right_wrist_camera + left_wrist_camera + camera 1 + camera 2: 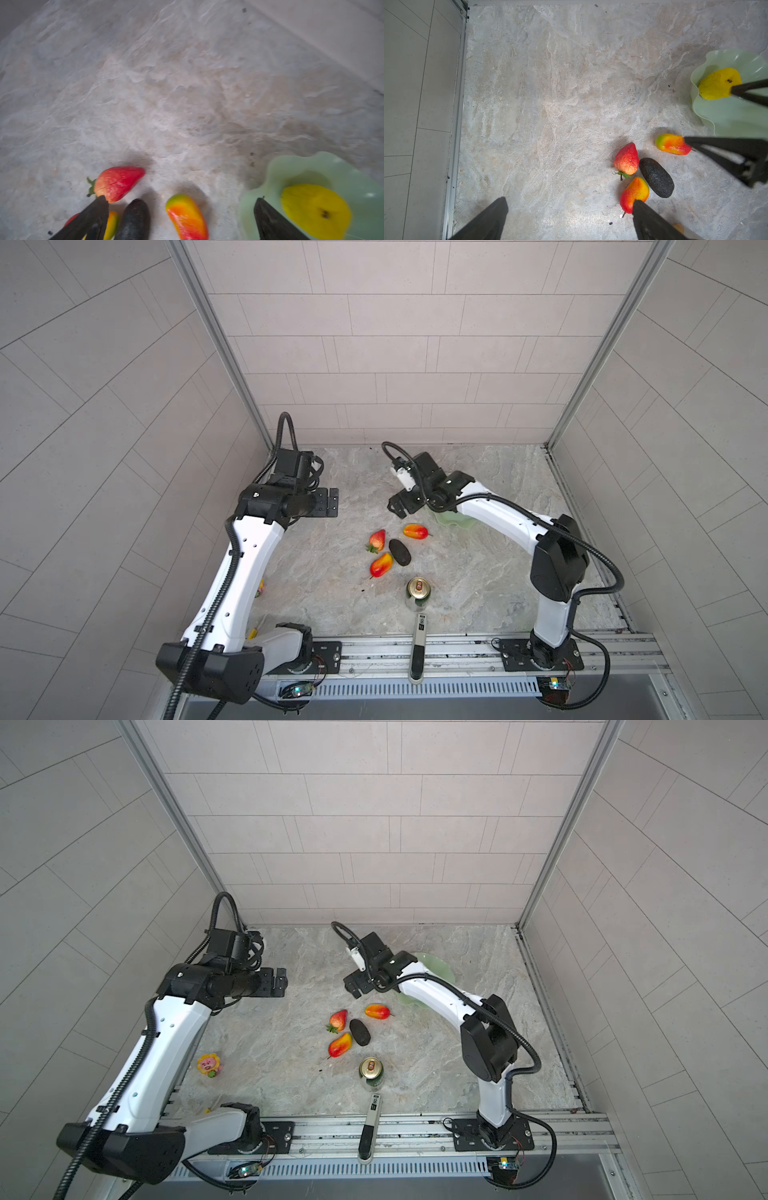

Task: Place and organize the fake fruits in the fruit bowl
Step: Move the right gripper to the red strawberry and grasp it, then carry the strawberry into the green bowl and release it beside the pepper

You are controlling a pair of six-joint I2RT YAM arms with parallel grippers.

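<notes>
The pale green fruit bowl (436, 965) sits at the back right, partly under my right arm, and holds the lumpy yellow fruit (716, 85). Four fake fruits lie together on the table in front of the bowl: a strawberry (377, 540), a dark oval (400, 551), a near mango (381, 565) and a far mango (415, 531). My right gripper (180, 199) hangs open and empty above the bowl's left rim and the far mango (187, 216). Raised at the back left, my left gripper (570, 201) is open and holds nothing.
A gold-topped can (418, 591) stands in front of the fruits. A white-and-black stick (417, 647) lies across the front rail. A small sunflower toy (209, 1065) sits by the left arm. Tiled walls close in three sides.
</notes>
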